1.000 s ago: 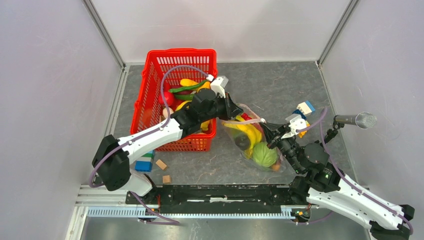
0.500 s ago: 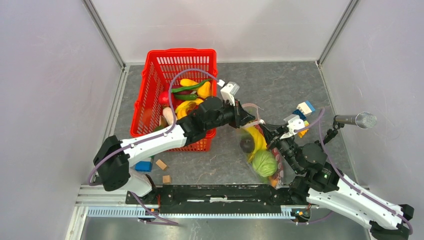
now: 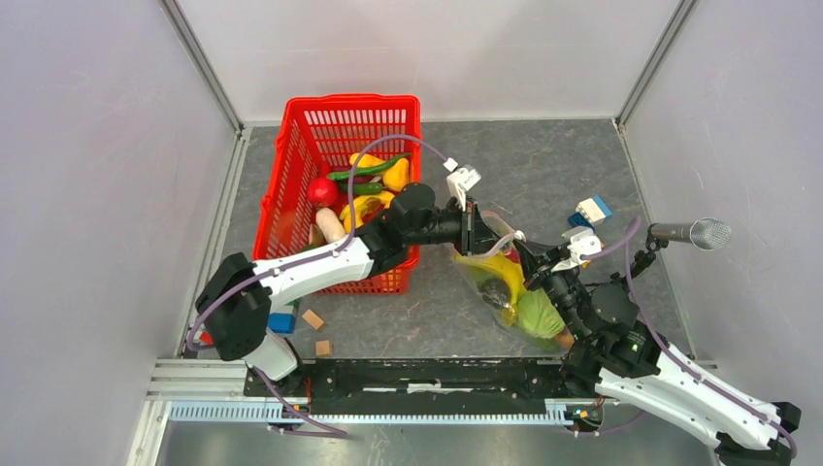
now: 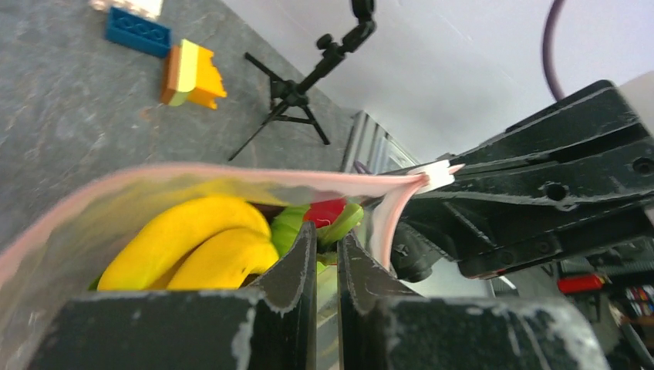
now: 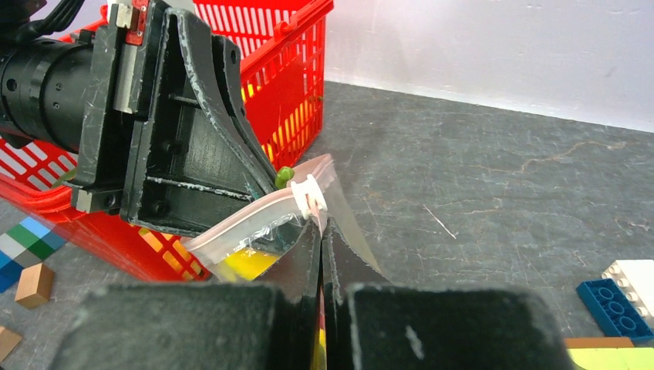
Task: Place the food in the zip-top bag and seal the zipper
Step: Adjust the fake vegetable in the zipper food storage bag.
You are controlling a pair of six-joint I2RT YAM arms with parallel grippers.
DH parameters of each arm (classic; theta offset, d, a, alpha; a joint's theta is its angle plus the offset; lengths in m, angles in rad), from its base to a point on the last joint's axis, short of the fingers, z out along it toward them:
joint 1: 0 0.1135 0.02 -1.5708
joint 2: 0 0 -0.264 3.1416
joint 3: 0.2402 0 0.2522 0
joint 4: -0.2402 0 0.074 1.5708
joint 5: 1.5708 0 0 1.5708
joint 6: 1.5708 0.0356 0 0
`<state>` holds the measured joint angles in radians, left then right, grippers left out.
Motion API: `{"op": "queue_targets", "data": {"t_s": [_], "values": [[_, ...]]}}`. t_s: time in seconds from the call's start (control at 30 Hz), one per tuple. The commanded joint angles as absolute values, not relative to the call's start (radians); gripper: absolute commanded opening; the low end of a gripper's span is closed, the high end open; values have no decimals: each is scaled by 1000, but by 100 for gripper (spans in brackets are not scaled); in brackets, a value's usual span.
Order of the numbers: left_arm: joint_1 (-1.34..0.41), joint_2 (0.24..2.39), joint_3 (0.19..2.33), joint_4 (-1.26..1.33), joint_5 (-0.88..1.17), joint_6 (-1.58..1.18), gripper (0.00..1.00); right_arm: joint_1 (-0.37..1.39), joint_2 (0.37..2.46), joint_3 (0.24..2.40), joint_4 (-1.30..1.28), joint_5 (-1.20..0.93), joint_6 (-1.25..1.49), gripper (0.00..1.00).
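Note:
The clear zip-top bag (image 3: pixel 507 254) hangs between my two grippers right of the basket. Inside it are yellow bananas (image 4: pixel 193 239), a green cabbage-like ball (image 3: pixel 539 314), and red and green pieces (image 4: pixel 330 214). The pink zipper (image 4: pixel 231 173) arcs along the mouth, which gapes; its white slider (image 5: pixel 308 193) sits at the end by my right gripper. The left gripper (image 3: pixel 477 230) is shut on a green piece of food at the bag's mouth. My right gripper (image 3: pixel 525 257) is shut on the bag's corner just below the slider. More food (image 3: pixel 369 180) lies in the basket.
The red mesh basket (image 3: pixel 354 100) stands at the back left, against my left arm. Building blocks lie at the right (image 3: pixel 590 210) and near left (image 3: pixel 281 318), with two wooden cubes (image 3: pixel 317 332). A microphone on a small tripod (image 3: pixel 691 233) stands at the right wall.
My left gripper has moved right and toward the right arm with a green piece of food in it. The bag and its contents have swung nearer the right arm's base.

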<state>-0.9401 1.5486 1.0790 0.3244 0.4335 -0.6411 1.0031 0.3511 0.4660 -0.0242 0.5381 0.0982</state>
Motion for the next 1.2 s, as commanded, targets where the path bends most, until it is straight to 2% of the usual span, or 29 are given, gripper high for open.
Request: {"op": "queue_targets", "data": {"t_s": [0.0,0.13,0.33,0.53,0.67,0.83,0.97,1.17], "values": [[-970,1637,1204,210,623,-643,2,1004,321,479,127,539,122,0],[-1010,1659,1202,122,516,-573,2,1003,314,486,111,542,121,0],[-1066,1653,1170,124,374,-563,2,1003,313,482,113,559,125,0],[-1103,1676,1175,252,333,-595,2,1003,309,467,135,542,134,0],[-1101,1681,1112,428,249,-668,2,1003,295,464,135,510,143,0],[-1103,1744,1149,434,270,-680,2,1002,269,454,164,465,146,0],[-1108,1761,1081,505,233,-701,2,1003,254,460,183,447,147,0],[-1118,1808,1081,576,317,-724,2,1003,254,463,190,435,156,0]]}}
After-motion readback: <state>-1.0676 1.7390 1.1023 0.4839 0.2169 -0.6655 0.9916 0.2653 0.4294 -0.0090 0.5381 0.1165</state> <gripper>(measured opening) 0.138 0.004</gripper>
